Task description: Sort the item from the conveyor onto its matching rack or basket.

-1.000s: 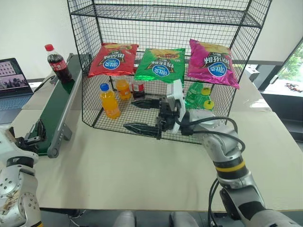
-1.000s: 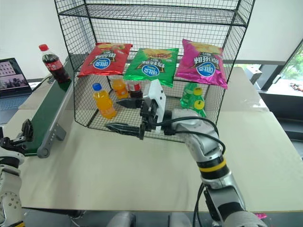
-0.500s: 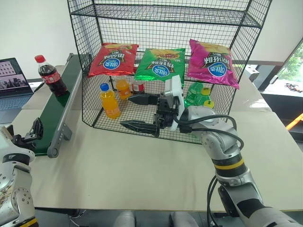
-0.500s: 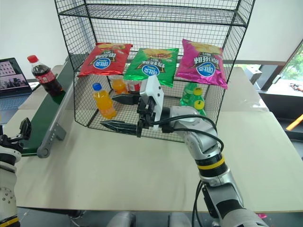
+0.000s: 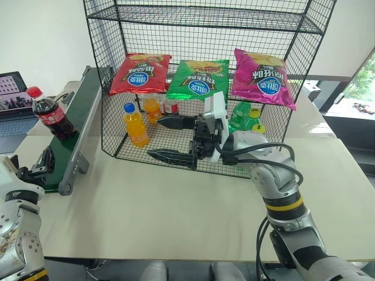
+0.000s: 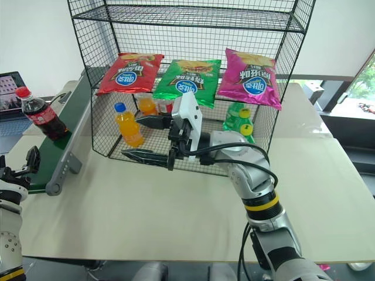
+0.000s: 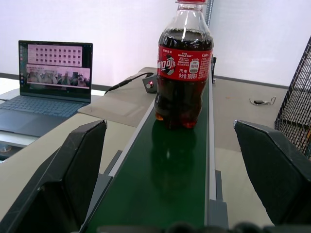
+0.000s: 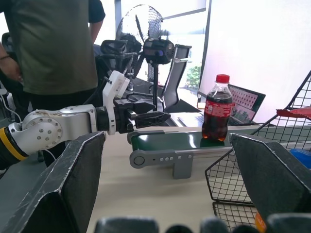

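Dark brown cola bottle (image 5: 48, 114), red cap on top, stands upright on the green belt of the conveyor (image 5: 73, 137), well along toward its near end, and the left gripper (image 7: 165, 194) sits just off that end with its two black fingers spread wide and nothing between them. Over at the black wire rack (image 5: 205, 70), the right gripper (image 5: 174, 139) hangs in front of the lower tier, jaws wide apart and empty, near the orange-drink bottle (image 5: 135, 124) and below the three snack bags (image 5: 199, 79).

Cola bottle (image 8: 216, 108) upright on conveyor (image 8: 194, 144), left gripper (image 8: 154, 117) near, seemingly open
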Robot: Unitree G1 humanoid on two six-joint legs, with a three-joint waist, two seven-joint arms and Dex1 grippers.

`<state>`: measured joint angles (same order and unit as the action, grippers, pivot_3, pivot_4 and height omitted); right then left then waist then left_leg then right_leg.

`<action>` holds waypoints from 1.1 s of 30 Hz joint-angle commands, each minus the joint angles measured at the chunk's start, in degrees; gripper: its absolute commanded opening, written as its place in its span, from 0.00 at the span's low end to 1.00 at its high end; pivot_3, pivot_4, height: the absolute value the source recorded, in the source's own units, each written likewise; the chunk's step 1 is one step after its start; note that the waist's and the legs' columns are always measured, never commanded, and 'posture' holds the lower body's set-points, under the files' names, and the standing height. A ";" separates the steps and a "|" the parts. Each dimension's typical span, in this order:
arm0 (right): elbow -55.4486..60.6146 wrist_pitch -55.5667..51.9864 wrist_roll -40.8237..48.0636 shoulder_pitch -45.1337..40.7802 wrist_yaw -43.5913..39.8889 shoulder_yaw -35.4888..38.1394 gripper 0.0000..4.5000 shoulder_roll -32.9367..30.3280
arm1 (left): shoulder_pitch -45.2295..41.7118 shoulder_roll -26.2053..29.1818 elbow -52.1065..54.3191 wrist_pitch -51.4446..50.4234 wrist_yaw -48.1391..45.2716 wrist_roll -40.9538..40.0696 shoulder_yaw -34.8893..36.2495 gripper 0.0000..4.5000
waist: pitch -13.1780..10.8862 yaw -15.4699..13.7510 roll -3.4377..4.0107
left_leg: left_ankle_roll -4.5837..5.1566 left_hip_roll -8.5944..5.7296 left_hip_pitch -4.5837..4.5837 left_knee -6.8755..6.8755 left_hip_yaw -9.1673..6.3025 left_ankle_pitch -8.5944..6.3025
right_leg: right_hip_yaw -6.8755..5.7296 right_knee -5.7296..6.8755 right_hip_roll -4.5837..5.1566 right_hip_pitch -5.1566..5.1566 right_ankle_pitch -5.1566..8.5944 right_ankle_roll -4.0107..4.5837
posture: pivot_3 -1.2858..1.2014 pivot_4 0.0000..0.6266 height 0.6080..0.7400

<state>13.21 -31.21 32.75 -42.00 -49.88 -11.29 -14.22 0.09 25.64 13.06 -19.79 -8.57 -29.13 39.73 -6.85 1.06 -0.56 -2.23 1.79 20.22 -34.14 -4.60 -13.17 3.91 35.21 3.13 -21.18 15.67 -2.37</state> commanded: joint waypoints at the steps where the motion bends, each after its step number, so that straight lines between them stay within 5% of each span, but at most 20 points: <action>1: 2.28 0.12 1.32 -1.37 -0.41 0.59 1.00 0.54 | -0.18 1.77 0.35 1.59 -0.12 0.60 1.71 0.99 | 0.00 0.00 0.00 | 0.00 0.00 0.00 0.00 0.00 0.00 | 0.00 0.00 0.00 0.00 0.00 0.00 | 0.52 0.24 0.98; 20: 3.45 0.84 1.38 -1.54 -0.67 1.09 1.00 1.91 | -3.50 5.75 -5.08 2.44 -3.12 -0.61 2.78 0.99 | -0.01 0.17 0.01 | -0.01 0.01 0.00 0.10 0.01 0.00 | 0.00 -0.02 0.00 -0.05 0.00 0.00 | 0.52 0.24 0.98; 24: 3.67 0.62 1.51 -1.44 -0.47 1.18 1.00 1.78 | -1.82 4.67 -3.13 1.99 -3.45 -1.72 3.61 0.69 | -0.01 0.14 0.01 | -0.01 0.02 0.00 0.15 0.01 0.00 | 0.00 -0.03 0.00 -0.08 0.00 0.00 | 0.52 0.24 0.98; 30: 4.19 0.12 1.43 -0.95 0.75 1.82 1.00 1.47 | 1.46 3.64 4.87 -2.40 -3.72 -4.47 1.74 0.69 | -0.03 -0.17 0.00 | -0.02 0.01 0.00 0.16 0.01 0.01 | 0.00 -0.04 0.03 -0.07 0.00 0.00 | 0.52 0.24 0.98; 33: 6.50 -0.97 0.78 1.28 3.51 3.26 1.00 -0.17 | 4.33 6.20 14.18 -9.75 -7.67 -12.12 -0.98 0.69 | -0.08 -0.43 -0.04 | -0.04 -0.03 0.04 0.15 0.00 0.02 | -0.01 -0.07 0.09 -0.05 0.00 0.00 | 0.52 0.24 0.98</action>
<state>16.71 -31.61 32.85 -41.45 -47.98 -10.14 -13.70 4.43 29.79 19.99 -26.33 -13.05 -35.74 40.94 -6.92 0.63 -0.60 -2.27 1.74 20.27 -33.99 -4.61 -13.15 3.88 35.14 3.24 -21.24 15.67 -2.38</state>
